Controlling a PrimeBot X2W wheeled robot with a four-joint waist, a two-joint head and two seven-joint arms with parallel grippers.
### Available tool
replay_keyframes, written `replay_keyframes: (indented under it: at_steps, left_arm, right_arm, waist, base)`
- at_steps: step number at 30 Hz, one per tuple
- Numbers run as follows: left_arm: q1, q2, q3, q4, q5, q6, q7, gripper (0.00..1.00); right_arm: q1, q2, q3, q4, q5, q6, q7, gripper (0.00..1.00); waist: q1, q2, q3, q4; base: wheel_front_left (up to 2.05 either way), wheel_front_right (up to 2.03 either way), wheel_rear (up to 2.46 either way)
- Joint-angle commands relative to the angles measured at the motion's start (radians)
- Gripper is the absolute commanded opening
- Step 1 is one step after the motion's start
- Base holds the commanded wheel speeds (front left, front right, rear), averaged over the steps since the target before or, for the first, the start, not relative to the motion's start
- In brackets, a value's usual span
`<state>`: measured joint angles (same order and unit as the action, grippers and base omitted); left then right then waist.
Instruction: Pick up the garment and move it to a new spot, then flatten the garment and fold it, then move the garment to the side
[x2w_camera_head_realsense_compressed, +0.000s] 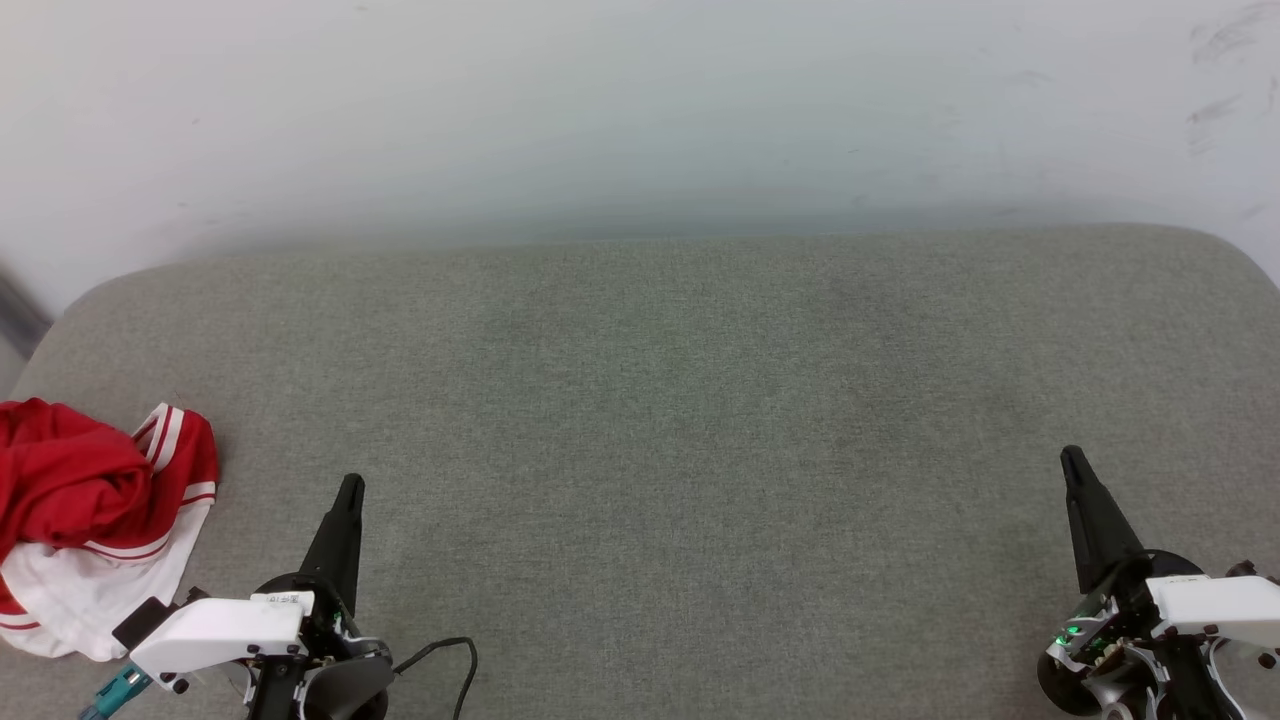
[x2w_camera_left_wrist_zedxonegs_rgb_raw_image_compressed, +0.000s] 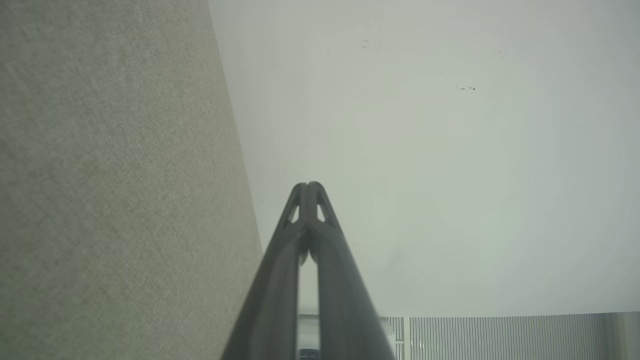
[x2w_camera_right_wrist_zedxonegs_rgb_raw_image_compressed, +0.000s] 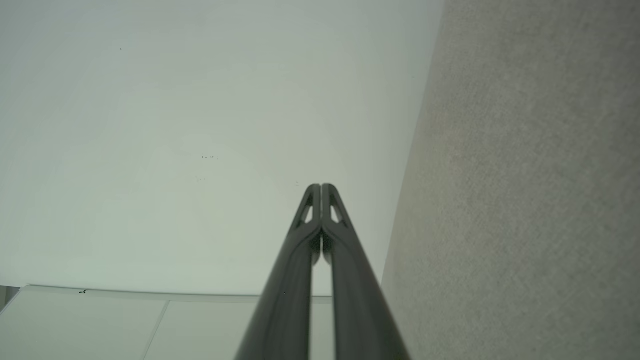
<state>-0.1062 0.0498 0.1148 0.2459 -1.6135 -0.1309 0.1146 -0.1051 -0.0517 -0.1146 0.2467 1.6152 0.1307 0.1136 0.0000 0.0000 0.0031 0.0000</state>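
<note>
The garment (x2w_camera_head_realsense_compressed: 90, 520) lies crumpled at the left edge of the grey upholstered surface (x2w_camera_head_realsense_compressed: 660, 420) in the head view: red cloth on top, a white sleeve with red-white stripe trim below. Its lettering is hidden. My left gripper (x2w_camera_head_realsense_compressed: 350, 487) is shut and empty, a short way to the right of the garment and apart from it. My right gripper (x2w_camera_head_realsense_compressed: 1072, 458) is shut and empty at the lower right, far from the garment. Both wrist views show the fingertips pressed together, at the left gripper (x2w_camera_left_wrist_zedxonegs_rgb_raw_image_compressed: 308, 186) and the right gripper (x2w_camera_right_wrist_zedxonegs_rgb_raw_image_compressed: 320, 187).
A pale wall (x2w_camera_head_realsense_compressed: 640, 110) rises behind the grey surface's back edge. A black cable (x2w_camera_head_realsense_compressed: 450, 655) loops beside the left wrist. The left wrist view shows a ribbed white panel (x2w_camera_left_wrist_zedxonegs_rgb_raw_image_compressed: 500, 337) at the bottom right. The surface's corners are rounded.
</note>
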Motion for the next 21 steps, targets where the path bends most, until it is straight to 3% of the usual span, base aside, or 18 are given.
replay_keyframes:
  at_steps: [1,21]
  left_arm:
    - [-0.007,-0.001,0.001,0.0,0.002,-0.002,0.002,0.0]
    - [-0.007,-0.001,0.002,0.0,0.002,-0.002,0.002,0.0]
  right_arm:
    - [-0.009,0.003,0.0,0.001,-0.005,0.0,0.0,0.0]
    - [-0.009,0.003,0.0,0.001,-0.005,0.0,0.0,0.0]
  waist:
    - [0.0,0.0,0.0,0.0]
    - [0.0,0.0,0.0,0.0]
  base:
    - [0.0,0.0,0.0]
    - [0.0,0.0,0.0]
